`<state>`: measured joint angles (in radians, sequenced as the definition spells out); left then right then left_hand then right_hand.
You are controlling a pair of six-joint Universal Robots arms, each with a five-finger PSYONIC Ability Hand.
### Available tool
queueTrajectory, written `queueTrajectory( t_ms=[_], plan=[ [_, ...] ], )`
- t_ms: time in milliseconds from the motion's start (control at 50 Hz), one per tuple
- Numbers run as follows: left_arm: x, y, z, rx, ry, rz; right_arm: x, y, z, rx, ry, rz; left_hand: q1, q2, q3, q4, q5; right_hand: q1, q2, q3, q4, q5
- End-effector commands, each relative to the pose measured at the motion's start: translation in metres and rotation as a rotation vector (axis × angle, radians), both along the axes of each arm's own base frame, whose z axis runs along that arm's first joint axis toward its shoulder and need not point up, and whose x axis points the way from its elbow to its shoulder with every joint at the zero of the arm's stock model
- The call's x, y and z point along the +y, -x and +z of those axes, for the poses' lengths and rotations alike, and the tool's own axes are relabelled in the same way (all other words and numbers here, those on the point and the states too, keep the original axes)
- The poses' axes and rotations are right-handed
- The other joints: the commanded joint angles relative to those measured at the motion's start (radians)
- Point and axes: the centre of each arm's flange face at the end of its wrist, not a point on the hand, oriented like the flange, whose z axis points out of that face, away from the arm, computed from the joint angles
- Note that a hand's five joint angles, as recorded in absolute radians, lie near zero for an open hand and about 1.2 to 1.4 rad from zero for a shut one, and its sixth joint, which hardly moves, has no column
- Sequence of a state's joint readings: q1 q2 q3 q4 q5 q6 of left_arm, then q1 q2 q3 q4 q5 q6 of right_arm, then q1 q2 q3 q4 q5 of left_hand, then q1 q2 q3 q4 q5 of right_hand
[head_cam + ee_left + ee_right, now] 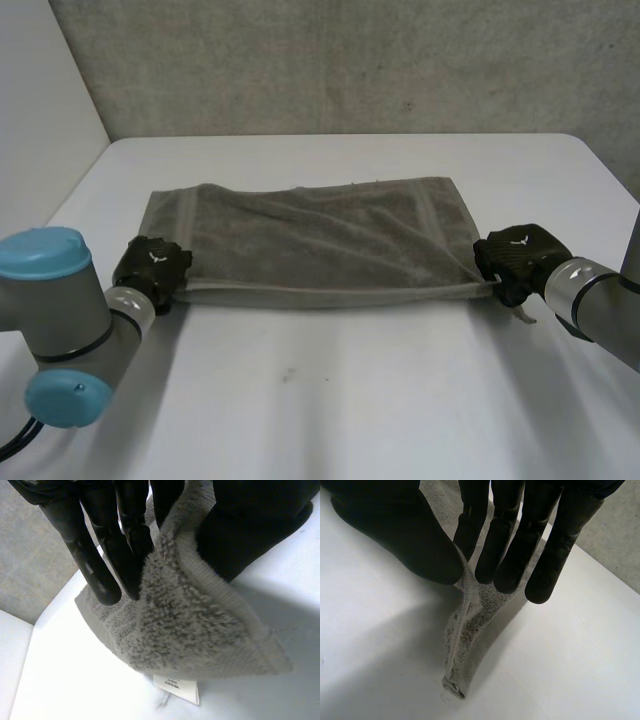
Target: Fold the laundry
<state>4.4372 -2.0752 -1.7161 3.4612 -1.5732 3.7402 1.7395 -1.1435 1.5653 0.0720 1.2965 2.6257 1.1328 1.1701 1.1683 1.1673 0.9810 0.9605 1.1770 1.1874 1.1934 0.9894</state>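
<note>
A grey towel (pixel 310 240) lies folded on the white table (pixel 330 400), its long near edge stretched between both hands. My left hand (pixel 152 268) pinches the near left corner; in the left wrist view the fingers (pixel 100 555) and the thumb (pixel 250 525) squeeze the thick grey towel corner (pixel 200 625), and a white care label (pixel 176 688) sticks out beneath it. My right hand (pixel 518 258) grips the near right corner; in the right wrist view the thumb (pixel 400 535) and the fingers (pixel 520 540) clamp the towel corner (pixel 465 635), which hangs down to the table.
A rough grey wall (pixel 340 60) rises behind the table's far edge. A white panel (pixel 40 120) stands at the left. Bare table stretches in front of the towel.
</note>
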Motion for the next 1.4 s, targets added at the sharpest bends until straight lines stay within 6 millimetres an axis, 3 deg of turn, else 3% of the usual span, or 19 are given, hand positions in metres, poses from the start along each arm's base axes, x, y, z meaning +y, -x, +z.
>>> queueTrajectory(
  t_ms=[20, 100, 140, 180, 240, 380, 460, 500, 560, 740, 940, 980, 1000, 1020, 1040, 1120, 1180, 1260, 1400],
  plan=[
    [0.024, -0.008, 0.023, -0.132, -0.012, -0.045, 0.012, 0.002, 0.01, 0.062, -0.024, 0.033, 0.263, 0.226, 0.228, 0.229, 0.241, 0.436, 0.219, 0.209, 0.203, 0.232],
    [0.058, -0.021, 0.035, -0.297, -0.114, -0.101, 0.037, 0.007, 0.022, 0.189, -0.091, 0.118, 0.263, 0.226, 0.228, 0.229, 0.241, 0.436, 0.219, 0.209, 0.203, 0.232],
    [0.072, -0.027, 0.039, -0.347, -0.178, -0.121, 0.066, 0.015, 0.036, 0.375, -0.153, 0.269, 0.263, 0.226, 0.228, 0.229, 0.241, 0.436, 0.219, 0.209, 0.203, 0.232],
    [0.092, -0.039, 0.05, -0.387, -0.291, -0.129, 0.074, 0.025, 0.04, 0.445, -0.192, 0.31, 0.263, 0.226, 0.228, 0.229, 0.241, 0.436, 0.219, 0.209, 0.203, 0.232],
    [0.091, -0.043, 0.057, -0.378, -0.3, -0.115, 0.07, 0.036, 0.05, 0.491, -0.169, 0.324, 0.263, 0.226, 0.228, 0.229, 0.241, 0.436, 0.219, 0.209, 0.203, 0.232],
    [0.046, -0.038, 0.064, -0.339, -0.081, -0.061, 0.038, 0.028, 0.065, 0.388, -0.031, 0.212, 0.263, 0.226, 0.228, 0.229, 0.241, 0.436, 0.219, 0.209, 0.203, 0.232],
    [0.022, -0.025, 0.057, -0.331, 0.006, -0.068, 0.014, 0.013, 0.05, 0.338, 0.025, 0.2, 0.263, 0.226, 0.228, 0.229, 0.241, 0.436, 0.219, 0.209, 0.203, 0.232],
    [0.002, -0.009, 0.05, -0.321, 0.071, -0.089, 0.006, -0.021, 0.045, 0.314, 0.127, 0.263, 0.263, 0.226, 0.228, 0.229, 0.241, 0.436, 0.219, 0.209, 0.203, 0.232],
    [-0.02, 0.002, 0.039, -0.315, 0.112, -0.099, -0.01, -0.043, 0.036, 0.306, 0.228, 0.264, 0.263, 0.226, 0.228, 0.229, 0.241, 0.436, 0.219, 0.209, 0.203, 0.232],
    [-0.077, 0.023, 0.016, -0.311, 0.193, -0.055, -0.074, -0.077, -0.002, 0.292, 0.519, 0.111, 0.263, 0.226, 0.228, 0.229, 0.241, 0.436, 0.219, 0.209, 0.203, 0.232],
    [-0.094, 0.027, 0.003, -0.311, 0.202, -0.038, -0.092, -0.086, -0.03, 0.337, 0.558, 0.118, 0.263, 0.226, 0.228, 0.229, 0.241, 0.436, 0.219, 0.209, 0.203, 0.232],
    [-0.094, 0.027, 0.003, -0.31, 0.202, -0.036, -0.093, -0.087, -0.03, 0.333, 0.558, 0.117, 0.263, 0.226, 0.228, 0.229, 0.241, 0.313, 0.097, 0.087, 0.081, 0.11],
    [-0.094, 0.027, 0.002, -0.311, 0.201, -0.034, -0.093, -0.087, -0.03, 0.325, 0.558, 0.115, 0.162, 0.125, 0.127, 0.128, 0.139, 0.02, -0.197, -0.207, -0.213, -0.183],
    [-0.093, 0.027, 0.002, -0.314, 0.198, -0.031, -0.092, -0.087, -0.03, 0.32, 0.551, 0.114, -0.327, -0.364, -0.363, -0.362, -0.35, -0.718, -0.935, -0.945, -0.951, -0.922],
    [-0.091, 0.027, 0.002, -0.318, 0.195, -0.029, -0.091, -0.087, -0.03, 0.314, 0.543, 0.114, -0.881, -0.919, -0.917, -0.916, -0.904, -0.786, -1.002, -1.013, -1.019, -0.989],
    [-0.085, 0.032, 0.004, -0.329, 0.194, -0.027, -0.087, -0.086, -0.019, 0.285, 0.545, 0.103, -0.958, -0.996, -0.994, -0.993, -0.981, -0.786, -1.002, -1.013, -1.019, -0.989],
    [-0.075, 0.032, 0.024, -0.313, 0.214, -0.001, -0.074, -0.075, 0.019, 0.178, 0.536, 0.06, -0.958, -0.996, -0.994, -0.993, -0.981, -0.786, -1.002, -1.013, -1.019, -0.989],
    [-0.064, 0.029, 0.037, -0.274, 0.222, 0.007, -0.06, -0.066, 0.034, 0.109, 0.489, 0.028, -0.958, -0.996, -0.994, -0.993, -0.981, -0.786, -1.002, -1.013, -1.019, -0.989],
    [-0.037, 0.025, 0.065, -0.034, 0.193, -0.008, -0.033, -0.009, 0.019, 0.13, 0.098, -0.063, -0.958, -0.996, -0.994, -0.993, -0.981, -0.786, -1.002, -1.013, -1.019, -0.989]
  ],
)
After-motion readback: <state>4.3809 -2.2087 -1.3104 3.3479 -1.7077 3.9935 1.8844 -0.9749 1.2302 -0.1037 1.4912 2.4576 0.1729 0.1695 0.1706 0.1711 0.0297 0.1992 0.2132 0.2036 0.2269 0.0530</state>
